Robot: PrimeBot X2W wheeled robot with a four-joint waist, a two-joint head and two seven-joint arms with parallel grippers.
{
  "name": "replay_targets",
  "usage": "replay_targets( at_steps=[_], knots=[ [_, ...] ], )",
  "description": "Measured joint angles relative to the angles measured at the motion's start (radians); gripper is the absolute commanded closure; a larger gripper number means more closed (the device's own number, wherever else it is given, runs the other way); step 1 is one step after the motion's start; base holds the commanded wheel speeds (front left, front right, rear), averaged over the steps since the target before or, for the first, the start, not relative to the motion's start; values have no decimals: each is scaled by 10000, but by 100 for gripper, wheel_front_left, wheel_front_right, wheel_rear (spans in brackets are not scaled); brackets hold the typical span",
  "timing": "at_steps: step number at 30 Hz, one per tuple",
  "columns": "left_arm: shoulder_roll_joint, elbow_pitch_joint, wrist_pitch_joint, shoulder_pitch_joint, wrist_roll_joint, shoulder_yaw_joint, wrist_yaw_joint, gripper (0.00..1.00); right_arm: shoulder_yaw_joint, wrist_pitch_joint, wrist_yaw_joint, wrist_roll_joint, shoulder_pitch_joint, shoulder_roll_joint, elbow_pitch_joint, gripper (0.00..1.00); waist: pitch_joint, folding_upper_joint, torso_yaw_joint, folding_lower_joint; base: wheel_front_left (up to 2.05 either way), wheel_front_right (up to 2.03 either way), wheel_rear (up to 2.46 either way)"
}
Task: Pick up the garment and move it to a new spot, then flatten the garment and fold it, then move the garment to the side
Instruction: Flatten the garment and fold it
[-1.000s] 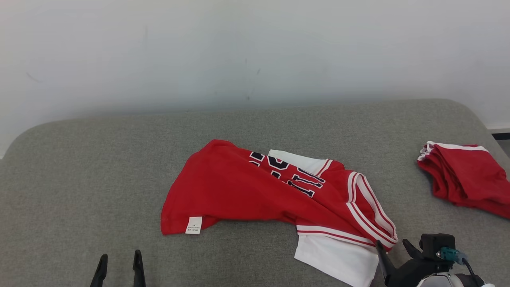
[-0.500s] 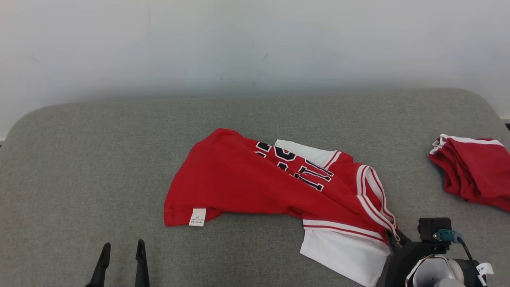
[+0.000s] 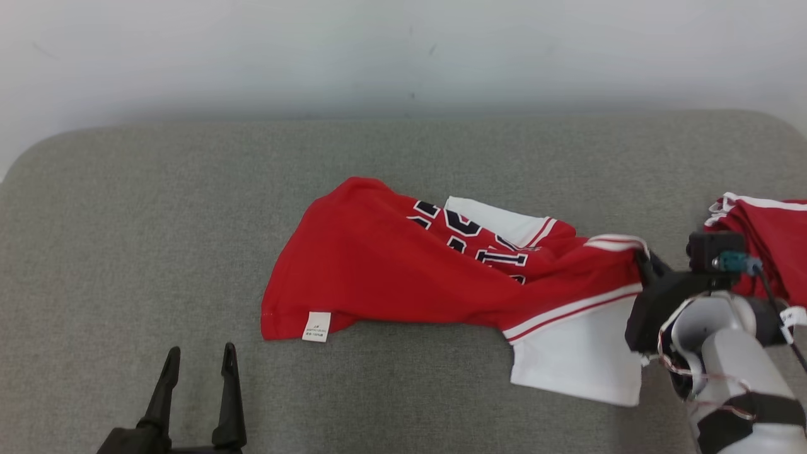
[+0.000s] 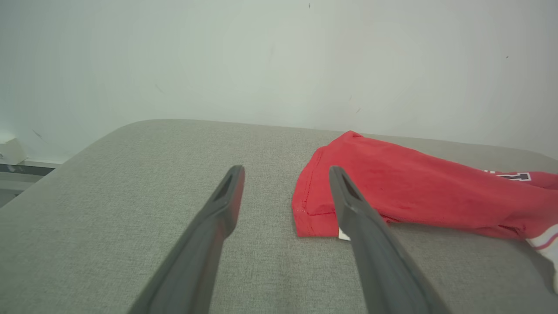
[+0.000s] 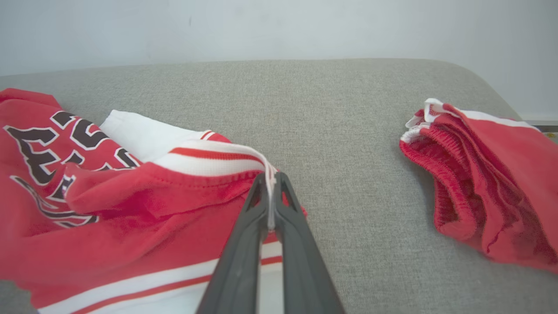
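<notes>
Raised, right gripper [image 5: 270, 181] pinches jersey [image 3: 391, 271] trim; jersey lies left-right; left gripper [image 3: 200, 350] gapes empty.

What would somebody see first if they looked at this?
The bright red and white shirt, crumpled in the middle of the grey cushion, grabs the eye first. The right pincer is shut on its striped edge at the right. Another red garment lies bunched at the far right.
</notes>
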Motion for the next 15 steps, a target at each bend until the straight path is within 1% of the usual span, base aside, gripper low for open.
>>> replay_targets(
  at_steps=[5, 12, 13, 14, 15],
  knots=[
    [-2, -36, 0, -282, 92, -140, -73, 0, -73, -240, 0, -69, -932, -159, 621, 100, 303, 0, 169, 1, 0, 0, 0],
    [-8, -117, 0, -724, 90, -316, -73, 0, -263, -788, 0, -330, -2131, -167, 1739, 100, 790, 1, 586, 1, 0, 0, 0],
    [-6, -121, 0, -771, 88, -322, -71, 0, -240, -874, 0, -382, -2212, -165, 1894, 93, 834, 1, 652, 1, 0, 0, 0],
    [-6, -119, 0, -804, 88, -330, -65, 0, -224, -941, 0, -418, -2277, -161, 2061, 0, 869, 0, 716, 0, 0, 0, 0],
    [-8, -117, 0, -818, 82, -322, -48, 0, -215, -1037, 0, -437, -2317, -153, 2207, 0, 892, 0, 773, 0, 0, 0, 0]
  ],
)
